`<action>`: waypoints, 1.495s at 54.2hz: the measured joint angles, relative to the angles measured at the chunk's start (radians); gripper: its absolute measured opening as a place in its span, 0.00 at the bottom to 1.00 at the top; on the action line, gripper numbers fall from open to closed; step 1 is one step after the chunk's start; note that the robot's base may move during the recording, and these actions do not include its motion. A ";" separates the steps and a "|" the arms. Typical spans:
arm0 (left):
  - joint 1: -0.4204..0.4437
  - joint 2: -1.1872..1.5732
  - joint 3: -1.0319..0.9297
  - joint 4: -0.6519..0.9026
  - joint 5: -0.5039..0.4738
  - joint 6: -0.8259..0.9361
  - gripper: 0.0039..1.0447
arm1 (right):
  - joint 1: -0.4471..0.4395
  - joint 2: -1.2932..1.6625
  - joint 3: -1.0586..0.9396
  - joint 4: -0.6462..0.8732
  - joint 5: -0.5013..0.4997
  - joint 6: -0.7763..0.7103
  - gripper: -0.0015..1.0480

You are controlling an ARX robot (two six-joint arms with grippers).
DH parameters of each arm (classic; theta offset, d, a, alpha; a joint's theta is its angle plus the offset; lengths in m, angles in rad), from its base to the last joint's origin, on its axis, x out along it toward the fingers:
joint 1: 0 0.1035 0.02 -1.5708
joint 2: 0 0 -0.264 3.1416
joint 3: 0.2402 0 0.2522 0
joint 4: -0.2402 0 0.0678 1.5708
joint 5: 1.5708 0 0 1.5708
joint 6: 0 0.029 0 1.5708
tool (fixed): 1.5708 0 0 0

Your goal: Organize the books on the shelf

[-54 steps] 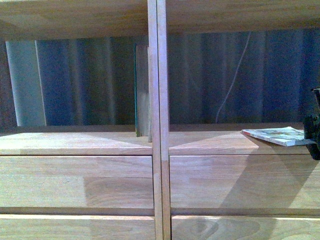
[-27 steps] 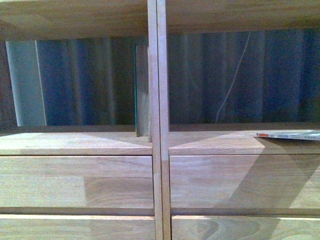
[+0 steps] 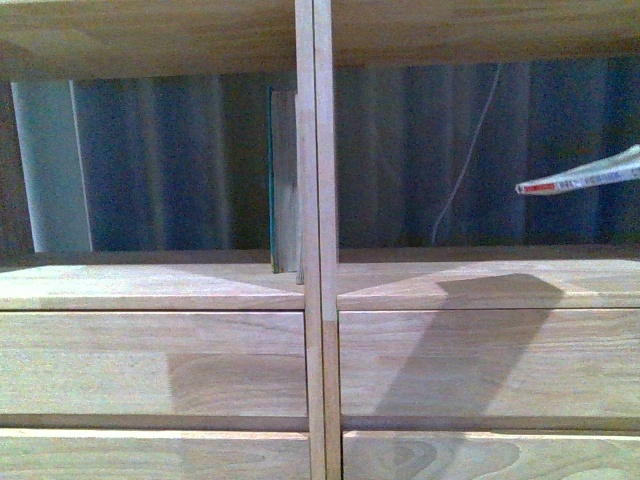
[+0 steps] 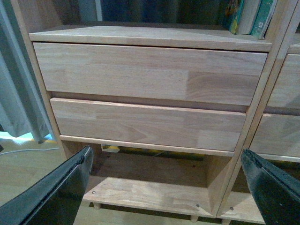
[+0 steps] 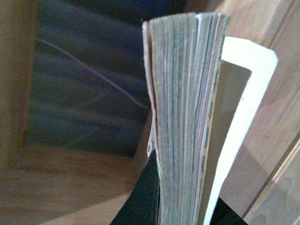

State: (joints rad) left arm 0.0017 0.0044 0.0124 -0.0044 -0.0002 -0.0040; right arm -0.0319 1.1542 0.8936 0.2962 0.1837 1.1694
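Change: the paperback (image 3: 582, 178) is off the board. A second ago it lay flat at the right end of the right compartment, and half a second ago it was barely raised. Now it's in the air at about mid-height of the opening, tilted with its right end higher and the red-marked spine toward the camera. It touches nothing on the shelf (image 3: 150, 285); only its shadow (image 3: 480, 300) falls on the board and the drawer front below.

Right gripper (image 5: 180, 211): out of the front view. Its wrist camera shows dark jaws pinching the paperback's lower edge, page edges facing the lens, cover splaying away from the pages on one side.

Left gripper (image 4: 159, 187): jaws spread wide, holding nothing, low in front of the left-side drawers (image 4: 150, 75).

Teal book (image 3: 285, 180): upright in the left compartment, hard against the central divider (image 3: 314, 200). Unchanged.

Read: pick is done, carry is underway. Remaining: turn the paperback upright and stand it on the shelf, likely by the teal book. Risk: it's thin and floppy, so it may slump without something to lean on.
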 joint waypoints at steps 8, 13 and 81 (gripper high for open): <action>0.000 0.000 0.000 0.000 0.000 0.000 0.93 | 0.081 -0.109 -0.037 -0.003 0.026 -0.073 0.07; 0.000 0.000 0.000 0.000 0.000 0.000 0.93 | 0.140 -0.165 -0.054 -0.002 0.058 -0.116 0.07; 0.027 1.062 0.767 0.492 0.870 -0.782 0.93 | 0.536 -0.185 -0.018 0.121 0.190 -0.394 0.07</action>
State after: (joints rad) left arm 0.0292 1.0660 0.7792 0.4873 0.8696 -0.7860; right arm 0.5041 0.9691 0.8757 0.4168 0.3733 0.7750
